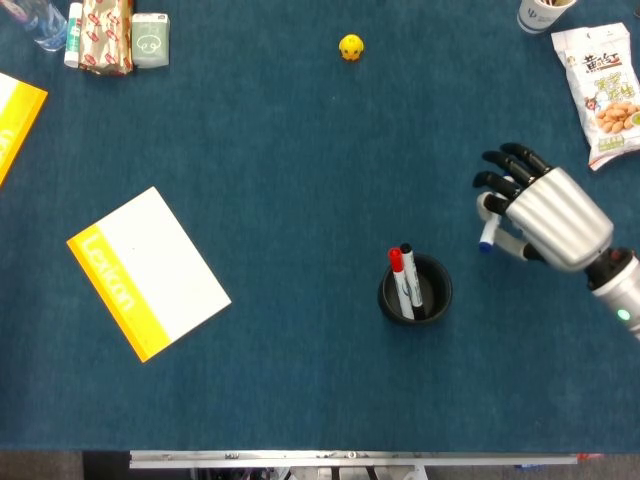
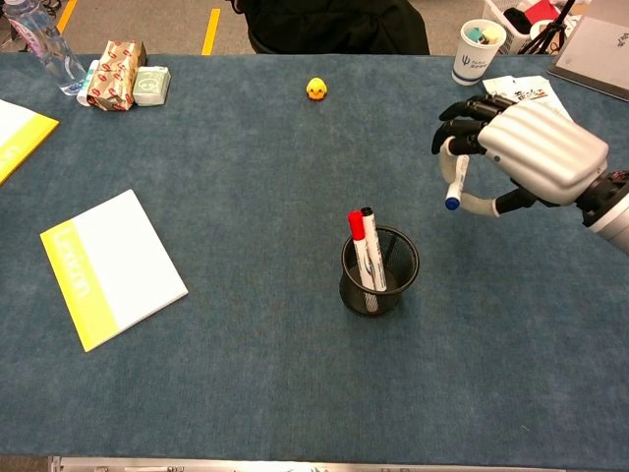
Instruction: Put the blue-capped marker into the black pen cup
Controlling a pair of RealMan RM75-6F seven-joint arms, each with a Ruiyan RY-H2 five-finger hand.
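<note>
My right hand [image 1: 545,212] [image 2: 526,149] grips the blue-capped marker [image 1: 487,234] [image 2: 456,183], raised off the table with its blue cap pointing towards me. It hangs to the right of the black mesh pen cup [image 1: 415,290] [image 2: 379,270] and a little beyond it. The cup stands upright on the blue cloth and holds a red-capped marker [image 1: 398,275] [image 2: 359,246] and a black-capped marker [image 1: 410,270] [image 2: 371,241]. My left hand shows in neither view.
A white and yellow notebook [image 1: 148,271] [image 2: 108,265] lies at the left. A snack bag [image 1: 604,90] [image 2: 536,113] and a paper cup [image 2: 476,49] sit at the back right, a small yellow duck [image 1: 350,47] [image 2: 315,89] at the back centre, packets [image 1: 110,35] at the back left.
</note>
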